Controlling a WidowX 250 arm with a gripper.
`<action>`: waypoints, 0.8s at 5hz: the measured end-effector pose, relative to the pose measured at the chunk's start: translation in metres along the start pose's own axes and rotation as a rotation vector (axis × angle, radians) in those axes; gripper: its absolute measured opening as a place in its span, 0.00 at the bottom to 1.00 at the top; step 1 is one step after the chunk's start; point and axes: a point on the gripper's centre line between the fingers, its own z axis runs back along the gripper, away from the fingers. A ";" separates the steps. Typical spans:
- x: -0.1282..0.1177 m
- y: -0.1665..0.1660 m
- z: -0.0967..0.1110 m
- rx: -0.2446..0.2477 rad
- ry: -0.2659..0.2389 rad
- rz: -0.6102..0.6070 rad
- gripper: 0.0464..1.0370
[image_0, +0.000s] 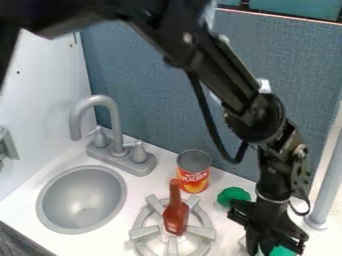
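The black two-finger gripper is located low over the right side of the white counter, at the lower edge of the view. A green object is seen directly at the gripper, partly covered by it. Whether the gripper is clenched on this object or released from it cannot be told.

The step in hand is judged to be close-range handling of the green object, either pick-up or set-down. For the next move, the grip condition is to be verified first. If a hold is confirmed, a straight lift is called for; if not, alignment over the object is required before closure. Lateral travel is to be kept away from the bumpy green piece, the red-orange bottle on the stove burner and the can behind it.
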 end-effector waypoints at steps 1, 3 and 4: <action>-0.013 0.009 0.014 -0.012 0.000 -0.005 0.06; -0.062 0.069 0.018 0.084 0.149 0.141 0.06; -0.065 0.090 0.002 0.077 0.171 0.163 0.06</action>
